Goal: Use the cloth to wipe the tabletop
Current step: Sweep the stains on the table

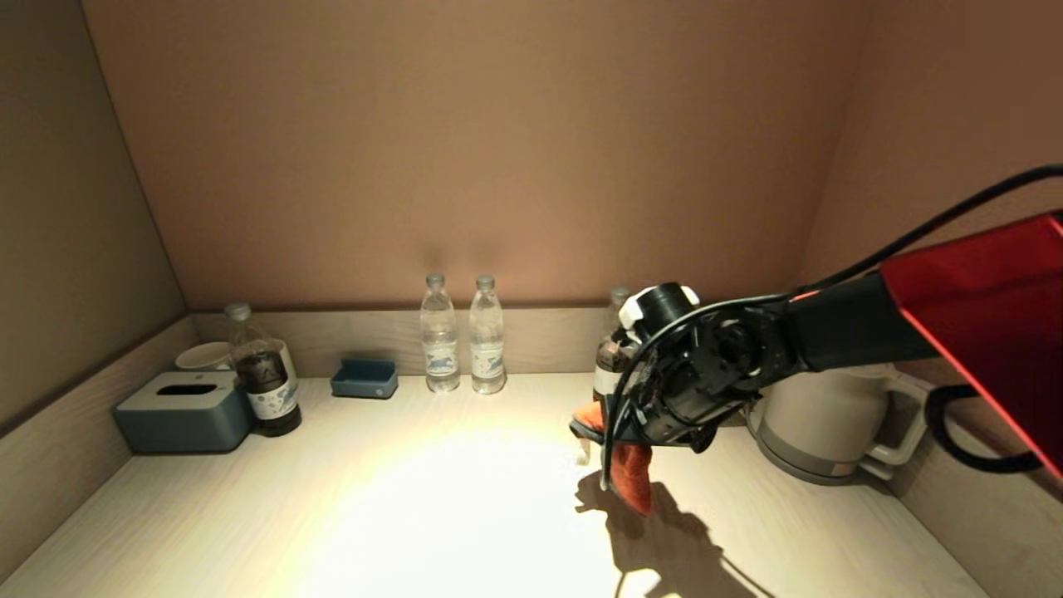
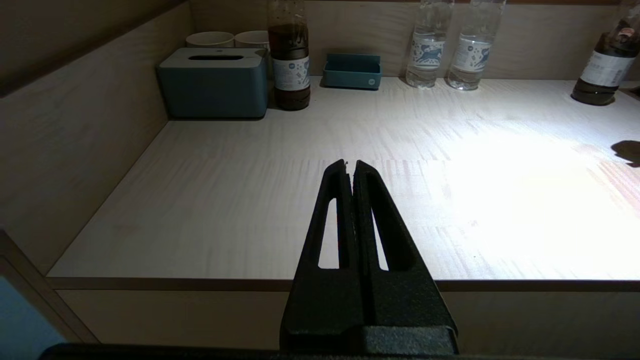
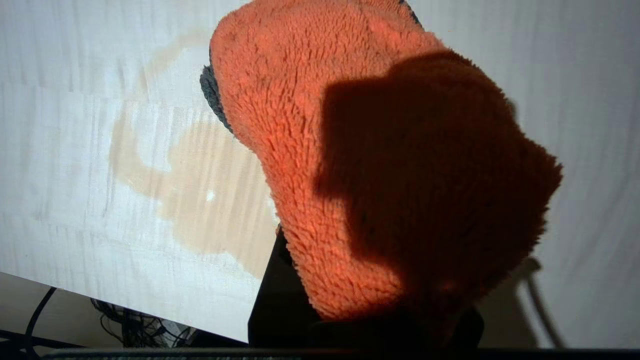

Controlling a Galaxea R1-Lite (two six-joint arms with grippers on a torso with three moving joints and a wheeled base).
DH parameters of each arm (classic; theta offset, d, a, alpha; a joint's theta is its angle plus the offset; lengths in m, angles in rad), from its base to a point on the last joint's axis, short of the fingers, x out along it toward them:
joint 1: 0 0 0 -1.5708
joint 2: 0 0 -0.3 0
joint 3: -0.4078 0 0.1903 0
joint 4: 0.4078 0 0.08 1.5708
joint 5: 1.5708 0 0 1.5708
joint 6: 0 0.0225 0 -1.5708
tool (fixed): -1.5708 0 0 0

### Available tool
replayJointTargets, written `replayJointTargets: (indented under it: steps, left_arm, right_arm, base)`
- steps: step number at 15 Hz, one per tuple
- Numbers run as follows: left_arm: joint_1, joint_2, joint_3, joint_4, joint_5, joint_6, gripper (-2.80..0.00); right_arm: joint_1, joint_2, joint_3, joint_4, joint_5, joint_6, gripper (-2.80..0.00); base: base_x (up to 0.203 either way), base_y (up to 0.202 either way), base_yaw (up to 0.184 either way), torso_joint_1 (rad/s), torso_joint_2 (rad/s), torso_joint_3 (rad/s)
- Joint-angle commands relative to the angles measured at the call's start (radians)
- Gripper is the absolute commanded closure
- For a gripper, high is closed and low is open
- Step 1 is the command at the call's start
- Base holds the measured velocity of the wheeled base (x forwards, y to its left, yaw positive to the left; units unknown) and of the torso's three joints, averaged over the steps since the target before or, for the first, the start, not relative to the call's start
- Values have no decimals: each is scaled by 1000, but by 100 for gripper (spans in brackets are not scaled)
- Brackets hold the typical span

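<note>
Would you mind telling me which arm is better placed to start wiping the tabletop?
Right. The right gripper already holds the orange cloth above the tabletop, beside a brownish stain. The left gripper is shut, empty, at the front edge.

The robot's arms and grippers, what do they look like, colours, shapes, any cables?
The right arm is black along the forearm with a glossy red cover on its upper part, a white and black cylindrical cap at the wrist, and black cables looping along it. The left gripper has matte black, textured fingers shaped like long tapering wedges, each with a narrow slot cut through it. No markings show.
</note>
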Motion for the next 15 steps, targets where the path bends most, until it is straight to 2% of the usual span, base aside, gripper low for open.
replayJointTargets:
  steps: [1,3,4,6,10,15]
  left_arm:
    - [0,0,0,0,0,-1,0]
    - [0,0,0,0,0,-1,0]
    - [0,0,0,0,0,-1,0]
    - [2,0,0,0,0,-1,0]
    - [0,0,0,0,0,-1,0]
    - [0,0,0,0,0,-1,0]
  right_arm:
    - [58,68,-45,11,-82,33,0]
    - [135,107,-110,12,-120,38,0]
    - [144,112,-118,12,-121,36,0]
    - [234,142,-195,13,-122,27,0]
    - [340,209,-300,59,-140,16,0]
    - [417,290,-367,61,-151,10,0]
  base:
    - [0,0,0,0,0,0]
    - [0,0,0,0,0,0]
    - [0,0,0,0,0,0]
    - [0,0,0,0,0,0]
    - [0,0,0,0,0,0]
    - [0,0,0,0,0,0]
